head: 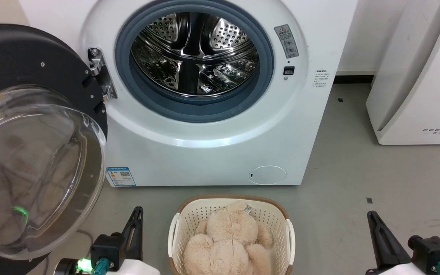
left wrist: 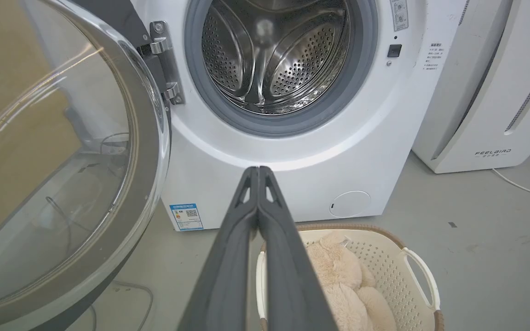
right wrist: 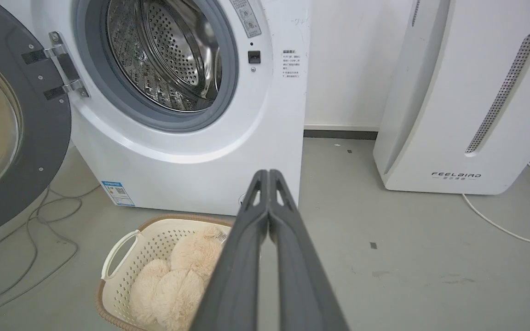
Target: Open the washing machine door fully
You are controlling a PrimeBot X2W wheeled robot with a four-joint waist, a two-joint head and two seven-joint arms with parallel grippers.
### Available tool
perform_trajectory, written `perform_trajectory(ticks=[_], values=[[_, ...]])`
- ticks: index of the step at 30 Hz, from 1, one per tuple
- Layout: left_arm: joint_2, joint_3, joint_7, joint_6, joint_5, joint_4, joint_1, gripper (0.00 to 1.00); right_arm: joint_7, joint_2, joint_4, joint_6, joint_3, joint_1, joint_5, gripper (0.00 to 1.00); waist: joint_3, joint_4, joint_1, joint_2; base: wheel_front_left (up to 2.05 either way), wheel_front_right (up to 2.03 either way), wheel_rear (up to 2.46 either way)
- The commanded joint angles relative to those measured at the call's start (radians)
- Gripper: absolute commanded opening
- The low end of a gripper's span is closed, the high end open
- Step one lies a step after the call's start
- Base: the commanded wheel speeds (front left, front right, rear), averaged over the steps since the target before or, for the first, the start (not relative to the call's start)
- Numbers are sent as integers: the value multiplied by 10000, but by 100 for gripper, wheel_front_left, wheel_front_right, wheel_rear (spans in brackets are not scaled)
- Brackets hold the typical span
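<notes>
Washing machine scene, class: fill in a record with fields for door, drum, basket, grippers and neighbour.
Door: washing machine door swung open, hinged at left
Drum: steel drum, nothing seen inside
Basket: white laundry basket on floor before washing machine, holding beige plush toy
Left gripper: jaws shut, empty
Right gripper: jaws shut, empty
Neighbour: white FEELBIRD appliance at right
</notes>
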Motion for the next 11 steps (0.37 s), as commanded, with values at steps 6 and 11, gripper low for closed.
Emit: perform_trajectory(ticks=[6, 11], values=[[-41, 133, 116, -91, 127, -106, -111, 0, 40, 7, 46, 2, 48, -226, -123, 0, 8, -1, 0, 0, 0, 0, 0], [-74, 208, 189, -131, 175, -157, -127, 0, 63, 8, 63, 3, 69, -288, -168, 0, 15, -1, 0, 0, 0, 0, 0]])
